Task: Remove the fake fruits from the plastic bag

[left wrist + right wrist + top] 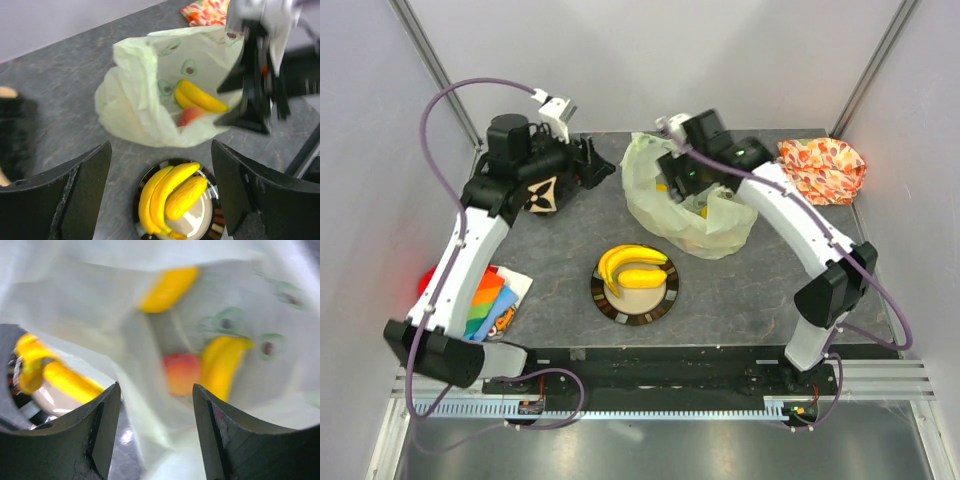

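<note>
The right end effector (156,387), jaws apart, sits in the plastic bag (645,200) mouth. The peach (182,372) lies dead ahead, with a banana (222,365) at its three o'clock, seemingly lengthwise toward twelve. The left end effector (161,145), also open, is farther off.

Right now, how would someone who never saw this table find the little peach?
Find the pale green plastic bag behind the plate. Inside its open mouth, the peach lies beside a yellow banana. It is the only small, round, orange-pink fruit; the others are yellow.
</note>
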`<state>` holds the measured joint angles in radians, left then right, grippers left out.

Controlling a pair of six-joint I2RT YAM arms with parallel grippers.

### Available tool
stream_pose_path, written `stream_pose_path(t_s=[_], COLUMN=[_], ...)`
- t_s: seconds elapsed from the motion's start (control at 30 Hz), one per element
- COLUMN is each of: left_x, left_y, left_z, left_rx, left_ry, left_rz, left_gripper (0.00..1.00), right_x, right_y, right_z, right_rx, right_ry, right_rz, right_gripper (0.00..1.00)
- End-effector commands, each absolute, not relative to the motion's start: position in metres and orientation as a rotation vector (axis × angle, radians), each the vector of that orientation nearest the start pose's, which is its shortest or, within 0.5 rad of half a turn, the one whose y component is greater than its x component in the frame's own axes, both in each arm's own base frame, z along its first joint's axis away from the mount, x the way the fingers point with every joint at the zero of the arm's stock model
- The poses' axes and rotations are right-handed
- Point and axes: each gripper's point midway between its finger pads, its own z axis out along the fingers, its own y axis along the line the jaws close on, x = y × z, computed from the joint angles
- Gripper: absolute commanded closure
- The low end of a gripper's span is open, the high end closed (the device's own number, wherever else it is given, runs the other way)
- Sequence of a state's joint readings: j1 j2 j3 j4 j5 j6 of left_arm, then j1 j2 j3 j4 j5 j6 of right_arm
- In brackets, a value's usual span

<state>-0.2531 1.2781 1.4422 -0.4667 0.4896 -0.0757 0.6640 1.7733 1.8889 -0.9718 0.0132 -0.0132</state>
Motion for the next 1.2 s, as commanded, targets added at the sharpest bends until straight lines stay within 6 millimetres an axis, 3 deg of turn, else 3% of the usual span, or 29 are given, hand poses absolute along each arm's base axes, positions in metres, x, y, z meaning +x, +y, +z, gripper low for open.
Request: stream_pose_path(t_s=[0.0,0.13,0.17,0.23,0.33,0.47,0.53,0.57,0.6,0.63,0.67,0.7,0.77,0.83,0.9,0.93,0.97,1.03,1.07,1.13,1.17], left_x=[0.366,0.390,0.394,0.405,0.410,0.404,0.421,0.429,0.434,0.437,0.433,0.427,0.402,0.375,0.347,0.332,0.318,0.298,0.287,0.285,0.289], left_y=[-0.219,-0.243,-0.248,-0.255,-0.265,-0.279,-0.277,-0.275,-0.272,-0.268,-0.267,-0.266,-0.259,-0.255,-0.239,-0.228,-0.220,-0.207,-0.203,-0.198,-0.199], left_z=[0.379,0.344,0.339,0.320,0.314,0.325,0.310,0.306,0.298,0.283,0.278,0.272,0.259,0.256,0.257,0.240,0.253,0.238,0.236,0.225,0.225], left_rx=[0.546,0.560,0.548,0.540,0.532,0.555,0.497,0.477,0.461,0.487,0.538,0.575,0.614,0.684,0.706,0.747,0.758,0.814,0.828,0.830,0.835], left_ry=[1.778,1.869,1.882,1.924,1.943,1.897,1.938,1.958,1.984,2.022,2.023,2.028,2.053,2.044,2.042,2.090,2.059,2.094,2.103,2.131,2.117], left_rz=[-0.812,-0.858,-0.864,-0.865,-0.930,-1.054,-0.961,-0.918,-0.880,-0.837,-0.827,-0.822,-0.833,-0.855,-0.817,-0.774,-0.744,-0.710,-0.705,-0.676,-0.672], left_gripper=[0.10,0.09,0.08,0.08,0.08,0.09,0.09,0.12,0.23,0.40,0.84,0.95,0.98,0.98,0.98,0.98,0.98,0.98,0.98,0.98,0.99], right_x=[0.376,0.374,0.371,0.381,0.382,0.366,0.363,0.358,0.355,0.353,0.351,0.352,0.359,0.370,0.375,0.373,0.364,0.343,0.333,0.324,0.331], right_y=[0.225,0.218,0.213,0.211,0.213,0.219,0.213,0.211,0.210,0.208,0.207,0.204,0.204,0.206,0.206,0.201,0.196,0.181,0.176,0.172,0.180], right_z=[0.258,0.238,0.220,0.208,0.187,0.167,0.161,0.155,0.156,0.155,0.154,0.156,0.162,0.171,0.172,0.166,0.162,0.139,0.137,0.124,0.128], right_rx=[-0.671,-0.694,-0.709,-0.679,-0.673,-0.713,-0.692,-0.693,-0.693,-0.691,-0.691,-0.699,-0.712,-0.743,-0.770,-0.776,-0.789,-0.812,-0.823,-0.831,-0.833], right_ry=[2.310,2.308,2.335,2.329,2.366,2.410,2.426,2.444,2.443,2.448,2.452,2.438,2.400,2.350,2.329,2.345,2.374,2.457,2.467,2.478,2.431], right_rz=[0.305,0.403,0.376,0.356,0.375,0.455,0.428,0.422,0.431,0.426,0.418,0.401,0.383,0.355,0.338,0.313,0.299,0.265,0.258,0.258,0.293], right_gripper=[0.34,0.36,0.36,0.36,0.39,0.41,0.41,0.41,0.41,0.41,0.40,0.40,0.41,0.41,0.44,0.44,0.44,0.44,0.44,0.44,0.44])
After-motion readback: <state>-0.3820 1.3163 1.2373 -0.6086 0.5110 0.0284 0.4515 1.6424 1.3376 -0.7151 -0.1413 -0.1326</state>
